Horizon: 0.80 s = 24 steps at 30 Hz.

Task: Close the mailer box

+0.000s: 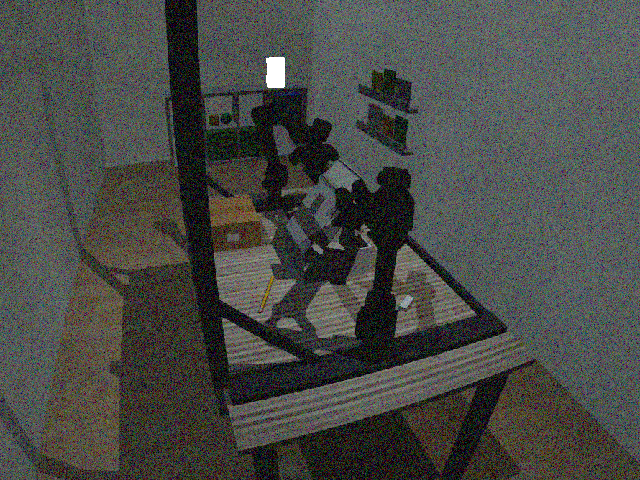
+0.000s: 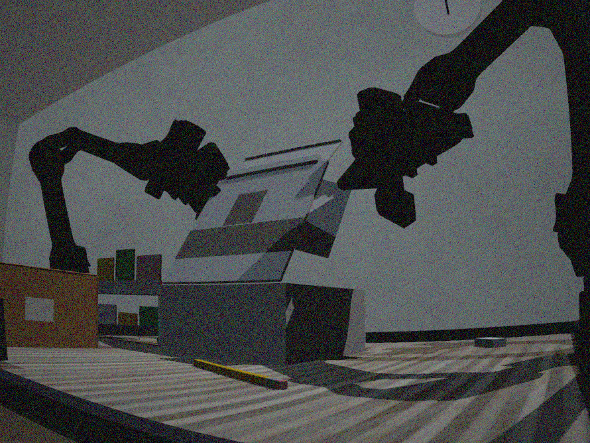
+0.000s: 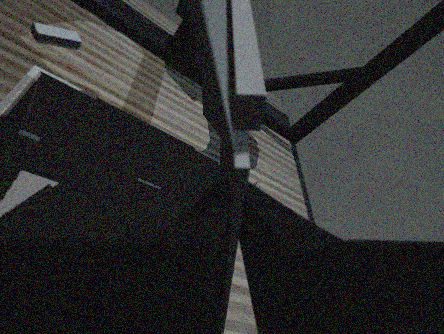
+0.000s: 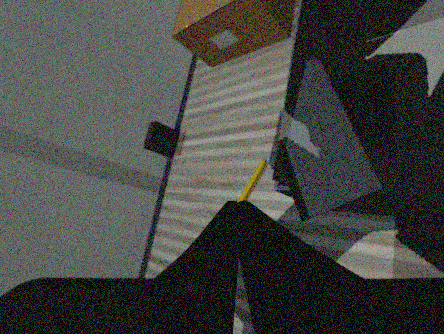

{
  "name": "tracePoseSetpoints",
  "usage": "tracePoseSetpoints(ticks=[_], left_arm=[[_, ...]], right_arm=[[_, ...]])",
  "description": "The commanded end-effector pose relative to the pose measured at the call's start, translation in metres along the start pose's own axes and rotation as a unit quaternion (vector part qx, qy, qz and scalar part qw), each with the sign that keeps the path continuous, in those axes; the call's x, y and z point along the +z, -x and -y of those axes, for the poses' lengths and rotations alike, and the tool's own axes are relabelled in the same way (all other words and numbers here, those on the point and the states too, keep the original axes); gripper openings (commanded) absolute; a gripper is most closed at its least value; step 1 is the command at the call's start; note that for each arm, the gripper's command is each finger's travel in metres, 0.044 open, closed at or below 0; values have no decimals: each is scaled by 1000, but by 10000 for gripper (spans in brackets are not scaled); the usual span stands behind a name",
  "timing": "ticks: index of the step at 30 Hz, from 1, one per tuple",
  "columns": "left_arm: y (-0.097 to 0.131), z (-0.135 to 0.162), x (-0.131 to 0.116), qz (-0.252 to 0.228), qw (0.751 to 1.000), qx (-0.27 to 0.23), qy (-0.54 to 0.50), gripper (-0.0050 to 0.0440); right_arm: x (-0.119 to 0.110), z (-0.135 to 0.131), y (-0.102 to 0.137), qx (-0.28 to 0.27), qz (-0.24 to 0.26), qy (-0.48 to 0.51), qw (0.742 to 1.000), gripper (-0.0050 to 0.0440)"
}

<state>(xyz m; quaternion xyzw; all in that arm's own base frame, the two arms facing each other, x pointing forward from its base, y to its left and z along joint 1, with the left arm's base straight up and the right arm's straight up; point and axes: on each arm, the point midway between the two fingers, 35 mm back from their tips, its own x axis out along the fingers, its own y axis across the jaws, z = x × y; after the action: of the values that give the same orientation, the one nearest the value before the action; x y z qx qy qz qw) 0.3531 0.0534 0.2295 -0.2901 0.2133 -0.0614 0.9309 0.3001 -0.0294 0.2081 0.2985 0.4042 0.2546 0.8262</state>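
The grey mailer box stands open on the table. Its lid is raised and tilted, and the dark, shaded box inside shows in the left wrist view. A side flap hangs from the lid at its right side in the exterior view. My left gripper is shut on the lid's edge at the left in the exterior view. My right gripper is shut and empty, close beside the lid's right side flap; I cannot tell whether they touch. Any packed contents are hidden.
An orange-brown box stands beside the mailer. A yellow pencil lies in front of it. A small white block lies near the right arm's base.
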Motion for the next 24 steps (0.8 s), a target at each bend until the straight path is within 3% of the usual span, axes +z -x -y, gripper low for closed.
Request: tracePoseSetpoints(ticks=[1, 12, 18, 24], left_arm=[[6, 7, 10, 16, 1000, -7, -12, -50], [6, 7, 10, 16, 1000, -7, -12, -50], [6, 7, 10, 16, 1000, -7, -12, -50], [6, 7, 10, 16, 1000, -7, -12, -50]], right_arm=[[-15, 7, -13, 28, 13, -10, 999, -1], [-22, 8, -20, 30, 12, -16, 999, -5], [-19, 13, -26, 32, 13, -16, 999, -50], [-19, 21, -26, 32, 13, -17, 999, -50]])
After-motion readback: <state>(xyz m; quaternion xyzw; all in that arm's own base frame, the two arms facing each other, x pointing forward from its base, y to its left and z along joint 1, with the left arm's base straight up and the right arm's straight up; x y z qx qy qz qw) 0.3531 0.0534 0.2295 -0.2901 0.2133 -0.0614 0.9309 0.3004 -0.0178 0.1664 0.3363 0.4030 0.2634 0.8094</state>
